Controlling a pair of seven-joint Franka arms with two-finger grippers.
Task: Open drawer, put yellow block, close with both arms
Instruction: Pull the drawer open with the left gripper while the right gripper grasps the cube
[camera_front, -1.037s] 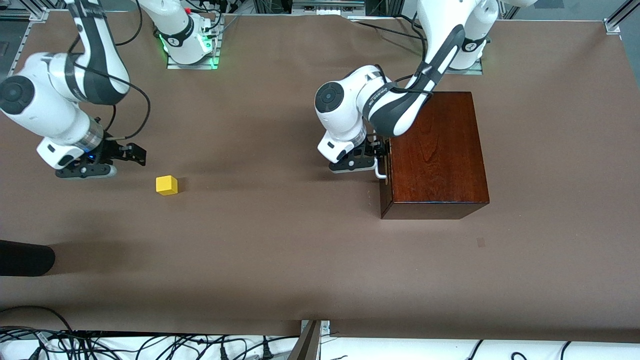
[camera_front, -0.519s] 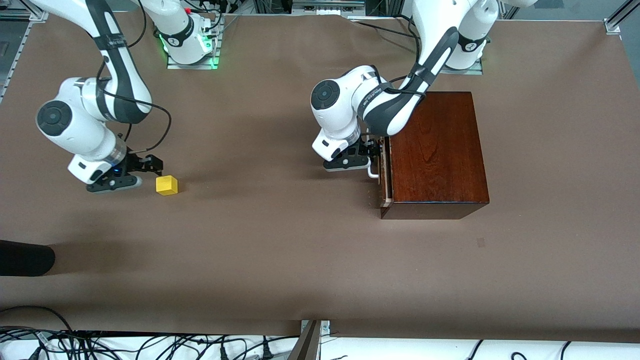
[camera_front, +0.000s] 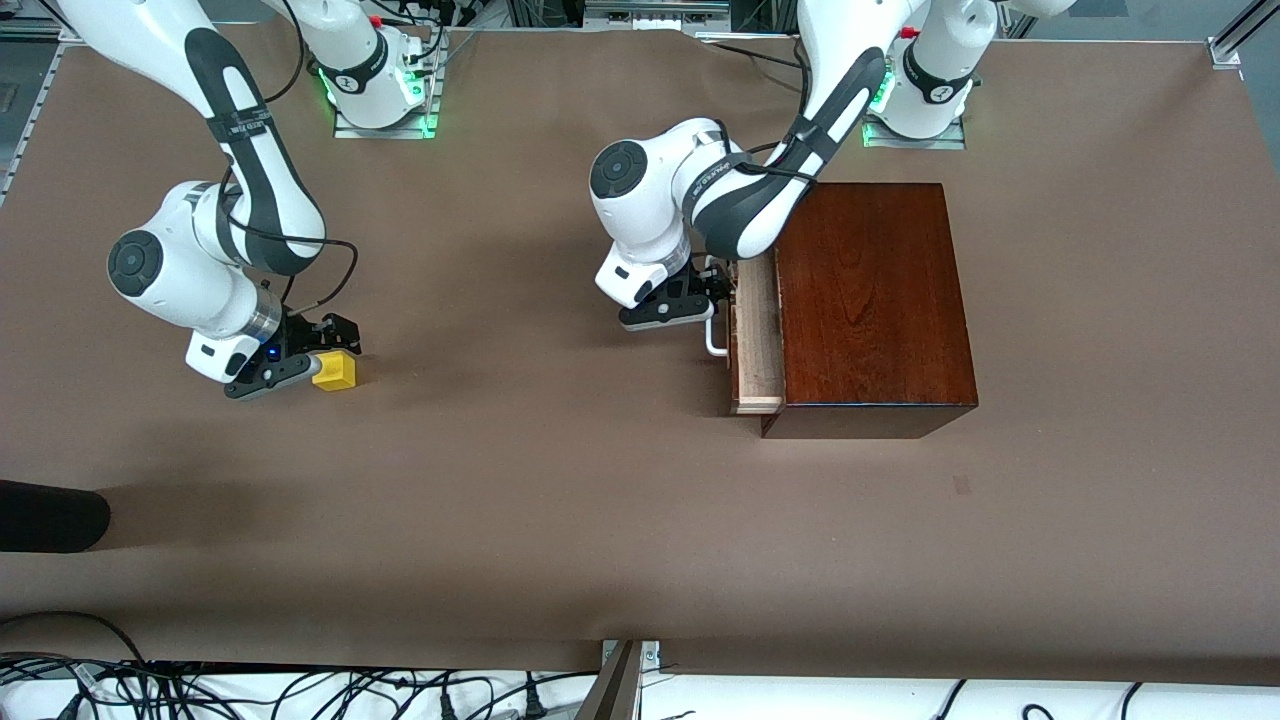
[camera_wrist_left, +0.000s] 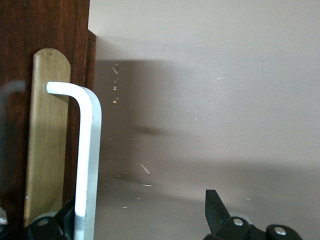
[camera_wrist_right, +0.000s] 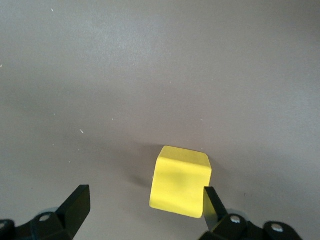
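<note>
In the front view, the pale wooden drawer (camera_front: 757, 335) with its white U-shaped bar handle (camera_front: 714, 336) stood part-way out of the dark mahogany box (camera_front: 868, 305). The left arm's black two-finger gripper (camera_front: 698, 302) was at the handle. The small bright yellow cube (camera_front: 334, 370) lay on the brown table (camera_front: 560, 500) toward the right arm's end, with the right gripper (camera_front: 322, 358) reaching for it.

In the left wrist view, the fingers (camera_wrist_left: 216, 207) were spread wide, one just beside the handle (camera_wrist_left: 88, 150), gripping nothing.

In the right wrist view, the fingers (camera_wrist_right: 76, 202) were spread wide around the cube (camera_wrist_right: 180, 181), still above it.
</note>
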